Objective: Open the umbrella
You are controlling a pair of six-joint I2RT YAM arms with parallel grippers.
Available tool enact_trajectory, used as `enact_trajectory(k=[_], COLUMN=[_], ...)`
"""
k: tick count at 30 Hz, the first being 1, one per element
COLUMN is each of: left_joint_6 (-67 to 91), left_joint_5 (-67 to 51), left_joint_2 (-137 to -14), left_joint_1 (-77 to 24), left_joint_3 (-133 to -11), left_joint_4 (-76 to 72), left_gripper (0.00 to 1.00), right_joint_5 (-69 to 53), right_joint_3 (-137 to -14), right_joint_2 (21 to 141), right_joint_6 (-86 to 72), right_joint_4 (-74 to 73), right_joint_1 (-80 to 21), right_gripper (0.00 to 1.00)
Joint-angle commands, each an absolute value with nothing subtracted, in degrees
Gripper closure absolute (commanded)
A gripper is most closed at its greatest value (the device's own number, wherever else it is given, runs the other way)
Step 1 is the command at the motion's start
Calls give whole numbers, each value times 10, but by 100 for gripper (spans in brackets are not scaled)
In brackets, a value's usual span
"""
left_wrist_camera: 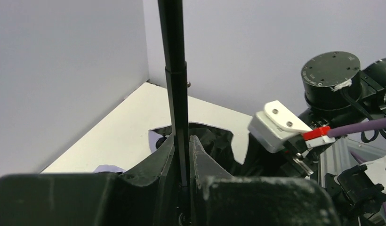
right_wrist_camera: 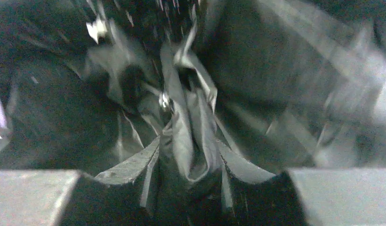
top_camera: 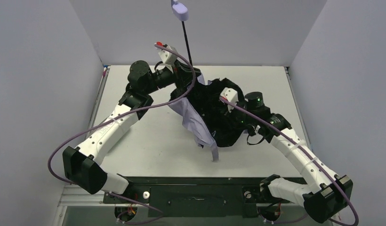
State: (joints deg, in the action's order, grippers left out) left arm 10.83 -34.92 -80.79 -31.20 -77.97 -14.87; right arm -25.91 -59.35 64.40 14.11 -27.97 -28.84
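White desk (top_camera: pixel 148 150) boxed on three sides by pale grey walls (top_camera: pixel 40 70) — left fingers (left_wrist_camera: pixel 156 165) pinch the umbrella (top_camera: pixel 210 110) shaft (left_wrist_camera: pixel 177 94), right fingers (right_wrist_camera: pixel 132 169) sit part open around its black lining (right_wrist_camera: pixel 186 136).

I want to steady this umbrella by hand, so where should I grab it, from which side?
Probably the lavender handle, taken from above: it stands free atop the raised shaft, while the left gripper clamps the shaft lower down and the right gripper is part open at the canopy.

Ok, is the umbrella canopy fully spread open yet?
No, the canopy hangs bunched and crumpled below the shaft, not spread.
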Motion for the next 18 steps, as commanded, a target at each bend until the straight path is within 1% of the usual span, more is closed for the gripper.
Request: enact_trajectory(k=[1, 2, 4, 5, 7, 10, 12, 18], left_joint_6=[180, 181, 177, 175, 171, 162, 158, 166], left_joint_5=[-375, -385, -404, -409, -419, -424, -424, -438], left_joint_2=[-812, -814, -816, -817, -821, -825, -829, -841], left_joint_1=[-270, -266, -267, -269, -279, -294, -300, -308], left_joint_3=[-834, -834, -834, -834, -832, -827, -826, -840], left_joint_4=[-235, -235, -233, -230, -224, -222, -222, -228], left_gripper=[100, 100, 100, 100, 100, 100, 100, 100], right_joint_5=[-256, -257, -259, -263, -282, -308, -314, -311], right_joint_3=[-559, -557, -555, -563, -588, -641, -670, -707], right_joint_2=[601, 594, 588, 586, 586, 595, 598, 600], right_joint_6=[260, 270, 286, 285, 272, 216, 178, 45], right_joint_4=[-374, -392, -408, -410, -408, -381, -352, -216], right_joint_1=[-246, -241, -233, -233, -234, -249, -260, -283], right_gripper=[69, 68, 58, 51, 43, 39, 39, 36])
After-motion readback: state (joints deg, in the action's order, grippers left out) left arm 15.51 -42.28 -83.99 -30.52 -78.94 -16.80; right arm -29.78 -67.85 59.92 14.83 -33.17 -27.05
